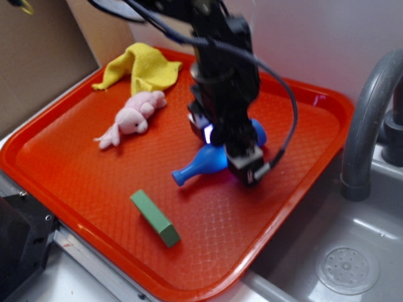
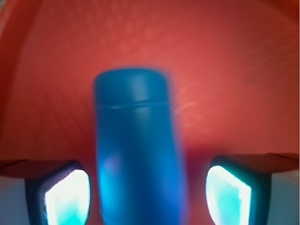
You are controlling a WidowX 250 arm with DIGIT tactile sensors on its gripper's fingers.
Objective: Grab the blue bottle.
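The blue bottle [image 1: 204, 162] lies on its side on the red tray [image 1: 75, 157], its narrow neck pointing to the front left. My gripper [image 1: 236, 154] is lowered over the wide end of it. In the wrist view the bottle [image 2: 136, 150] fills the middle, blurred. It lies between my two fingers [image 2: 68, 199], with a gap on each side. The gripper [image 2: 147, 199] is open and its jaws straddle the bottle's body without touching it.
A green block [image 1: 155, 218] lies on the tray in front of the bottle. A pink plush toy [image 1: 131, 118] and a yellow cloth [image 1: 141, 68] sit at the tray's back left. A sink with a grey faucet [image 1: 368, 119] is to the right.
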